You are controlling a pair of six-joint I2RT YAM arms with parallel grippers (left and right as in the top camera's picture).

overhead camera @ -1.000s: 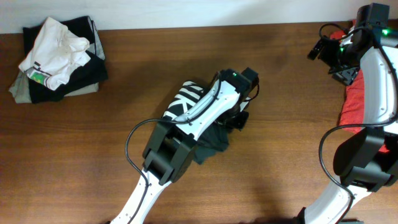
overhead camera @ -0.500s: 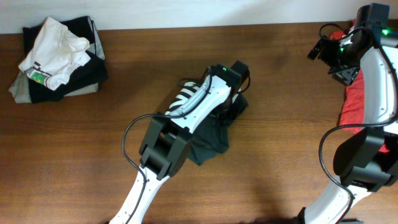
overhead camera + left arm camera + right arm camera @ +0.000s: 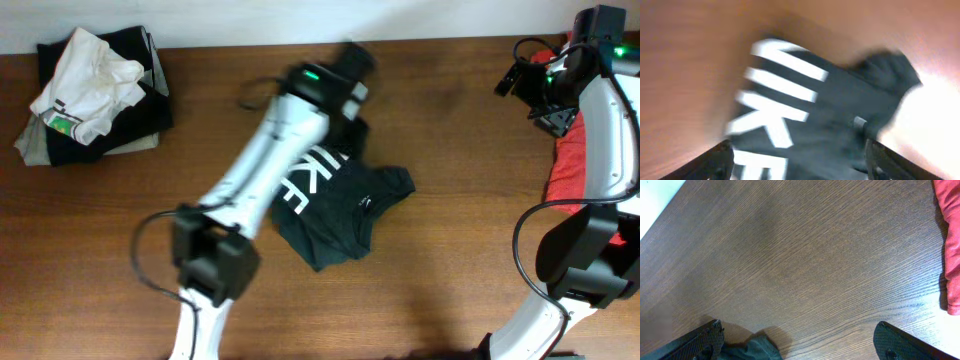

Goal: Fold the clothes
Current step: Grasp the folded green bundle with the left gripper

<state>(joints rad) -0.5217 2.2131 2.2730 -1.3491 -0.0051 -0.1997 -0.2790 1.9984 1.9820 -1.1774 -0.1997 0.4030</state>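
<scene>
Black T-shirt [image 3: 340,205] with white letters lies rumpled mid-tabletop [image 3: 450,250], not yet folded. We see the left fingers [image 3: 724,161] spread wide above it, holding nothing, and the right fingers [image 3: 702,339] likewise released over bare wood. A red shirt [image 3: 572,160] also waits at the right edge.

Black T-shirt [image 3: 345,205] with large white block letters. Red-orange T-shirt [image 3: 570,170], plain. Counter [image 3: 450,260] dark brown, wood-grained. Stack of clothes [image 3: 90,95]: white on top, black and grey-green beneath. Robot arms [image 3: 265,165] white with black joints
</scene>
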